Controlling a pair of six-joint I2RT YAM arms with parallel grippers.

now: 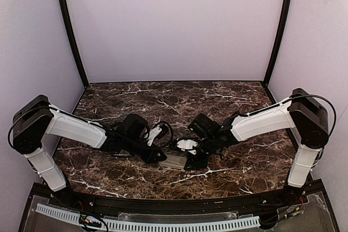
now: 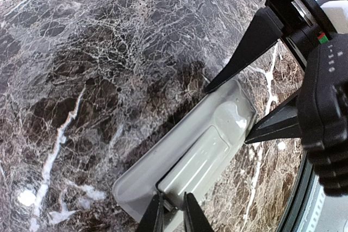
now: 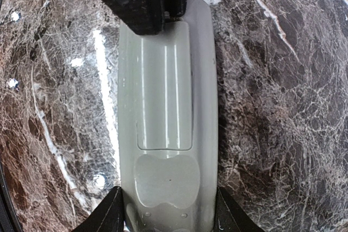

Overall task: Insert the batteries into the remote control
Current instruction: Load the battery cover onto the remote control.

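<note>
Step in hand: closing the battery bay. The remote control (image 3: 163,107) lies grey back up on the counter (image 3: 283,107), and its cover panel (image 3: 163,80) looks seated, so the batteries are most likely in already.
Right end effector (image 3: 166,210): gripping the remote control across its width at the near end, one finger against each long side, pinning it.
Left end effector (image 2: 173,213): fingers nearly together, tips at the cover panel's far edge, opposite the right end effector. Whether they pinch a lip cannot be told.
Batteries: in none of the views.
Next move calls for: a firm hold on the right while the left presses the cover panel shut without dragging the remote control.
Writing: none readable; the grey back shows no brand or label.
</note>
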